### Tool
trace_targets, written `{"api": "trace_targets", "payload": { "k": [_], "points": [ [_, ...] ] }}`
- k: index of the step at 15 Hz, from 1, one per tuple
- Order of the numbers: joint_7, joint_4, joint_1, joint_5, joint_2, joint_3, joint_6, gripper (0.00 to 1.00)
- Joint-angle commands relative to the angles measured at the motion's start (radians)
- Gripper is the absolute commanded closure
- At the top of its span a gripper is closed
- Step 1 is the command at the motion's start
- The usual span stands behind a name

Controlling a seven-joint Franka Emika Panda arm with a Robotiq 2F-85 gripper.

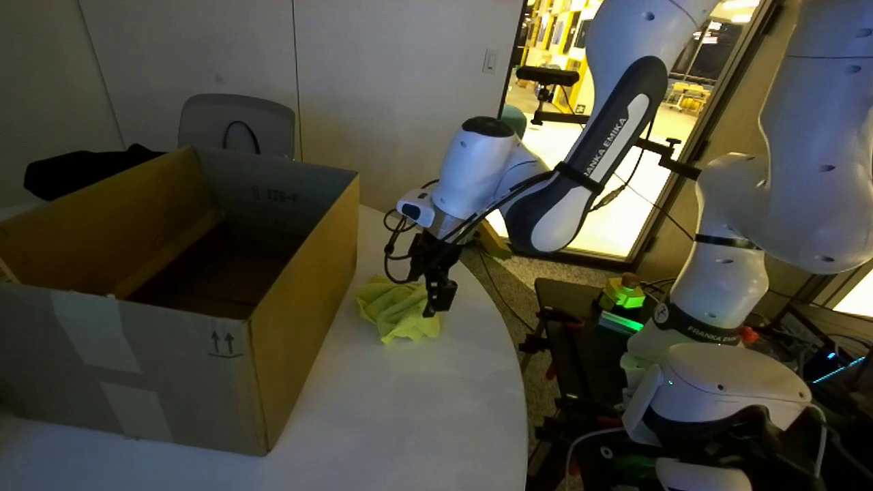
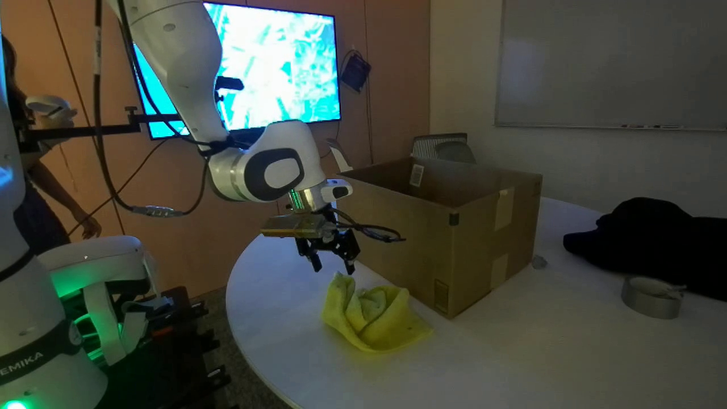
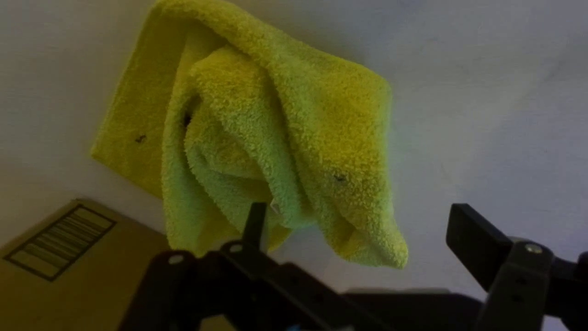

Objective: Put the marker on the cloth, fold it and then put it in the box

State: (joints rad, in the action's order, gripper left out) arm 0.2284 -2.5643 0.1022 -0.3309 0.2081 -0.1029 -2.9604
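The yellow-green cloth (image 1: 392, 307) lies crumpled and partly folded on the white table beside the box; it also shows in an exterior view (image 2: 377, 324) and in the wrist view (image 3: 330, 119). The marker is not clearly visible; a small dark spot shows inside a fold in the wrist view, but I cannot tell what it is. The large brown cardboard box (image 1: 177, 382) stands open next to the cloth, also in an exterior view (image 2: 403, 250) and at the wrist view's lower left (image 3: 87, 280). My gripper (image 2: 333, 268) is open and empty above the cloth's edge, fingers apart (image 3: 358, 216).
The round white table (image 1: 409, 423) ends in a curved edge on the robot's side. A tape roll (image 2: 652, 296) and a black fabric heap (image 2: 653, 244) lie beyond the box. A chair (image 1: 239, 126) stands behind the box. The box walls rise well above the table.
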Motion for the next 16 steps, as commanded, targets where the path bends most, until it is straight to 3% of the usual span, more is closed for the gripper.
{"api": "trace_targets", "payload": {
  "k": [1,5,9,12,15,16],
  "points": [
    [0.131,0.1,-0.059,-0.054,0.11,0.03,0.027,0.0],
    [0.129,0.212,-0.038,-0.159,0.244,-0.037,0.027,0.0],
    [0.11,0.334,-0.034,-0.19,0.388,-0.076,0.03,0.0],
    [0.116,0.396,-0.05,-0.167,0.459,-0.071,0.055,0.0],
    [0.157,0.432,-0.094,-0.138,0.48,-0.022,0.118,0.0],
    [0.169,0.44,-0.114,-0.121,0.479,0.002,0.146,0.25]
  ]
}}
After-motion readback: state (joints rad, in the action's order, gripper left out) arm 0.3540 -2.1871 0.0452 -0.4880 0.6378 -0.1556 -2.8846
